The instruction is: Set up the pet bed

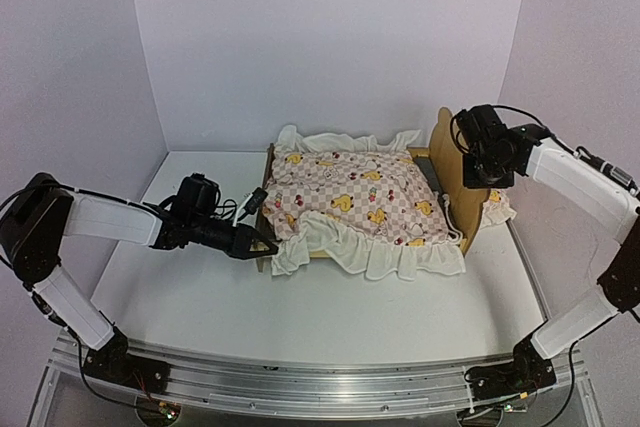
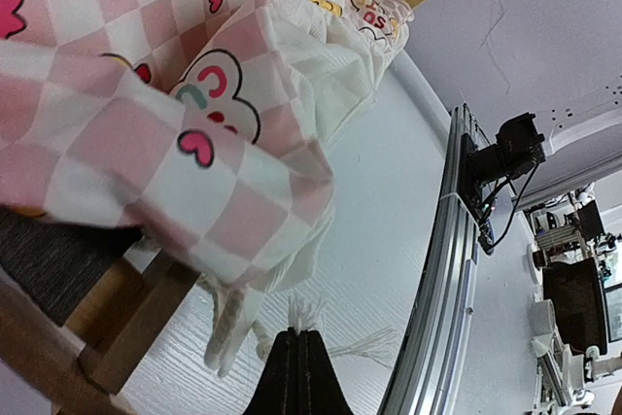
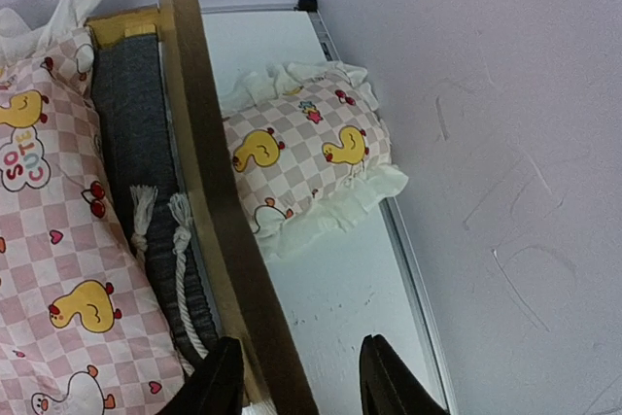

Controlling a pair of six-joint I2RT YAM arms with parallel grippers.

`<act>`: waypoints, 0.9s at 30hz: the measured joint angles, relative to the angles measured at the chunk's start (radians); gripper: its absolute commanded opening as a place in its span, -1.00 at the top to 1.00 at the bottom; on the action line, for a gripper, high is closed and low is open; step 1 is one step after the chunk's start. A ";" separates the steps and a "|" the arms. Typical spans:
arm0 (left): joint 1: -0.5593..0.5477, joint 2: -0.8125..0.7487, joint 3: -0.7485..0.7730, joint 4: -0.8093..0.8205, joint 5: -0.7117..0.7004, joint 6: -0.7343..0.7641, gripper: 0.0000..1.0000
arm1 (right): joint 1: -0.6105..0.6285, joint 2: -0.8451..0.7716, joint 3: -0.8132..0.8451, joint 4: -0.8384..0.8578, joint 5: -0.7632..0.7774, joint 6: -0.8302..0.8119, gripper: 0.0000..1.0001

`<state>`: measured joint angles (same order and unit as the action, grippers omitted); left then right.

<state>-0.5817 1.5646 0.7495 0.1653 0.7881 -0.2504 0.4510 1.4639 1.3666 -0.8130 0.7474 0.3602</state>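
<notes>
Top external shot: pet bed [image 1: 452, 162] holds the quilt [image 1: 350, 192], pillow [image 1: 497, 209] sits outside on the right. My left gripper [image 1: 262, 244] is clenched, my right gripper [image 3: 301, 381] is spread astride the headboard [image 3: 209, 143].

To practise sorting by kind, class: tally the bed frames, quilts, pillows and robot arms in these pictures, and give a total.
Pet bed frame: 1
Quilt: 1
Pillow: 1
Robot arms: 2
Total: 5
</notes>
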 measured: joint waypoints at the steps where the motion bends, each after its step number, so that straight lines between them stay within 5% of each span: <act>1: -0.001 0.000 0.001 -0.004 0.002 0.004 1.00 | -0.016 0.000 0.000 -0.010 -0.012 -0.013 -0.09; 5: -0.006 -0.002 -0.002 -0.038 0.005 0.017 1.00 | -0.035 -0.007 0.000 -0.082 -0.096 -0.049 -0.34; 9: -0.009 -0.037 -0.036 -0.121 0.003 0.051 1.00 | -0.031 -0.046 0.022 -0.221 -0.226 -0.085 -0.37; 18: -0.005 -0.118 -0.079 -0.300 -0.018 0.146 1.00 | -0.018 -0.184 0.250 -0.415 -0.404 -0.163 0.01; 22: 0.031 -0.133 -0.106 -0.331 -0.032 0.140 1.00 | 0.100 -0.264 0.186 -0.279 -0.535 -0.194 0.10; 27: 0.065 -0.139 -0.122 -0.348 -0.049 0.132 1.00 | 0.382 -0.304 -0.181 0.120 -0.663 -0.283 0.14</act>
<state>-0.5164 1.4256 0.6273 -0.1825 0.7388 -0.1180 0.8331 1.1602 1.1853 -0.6928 0.0845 0.0775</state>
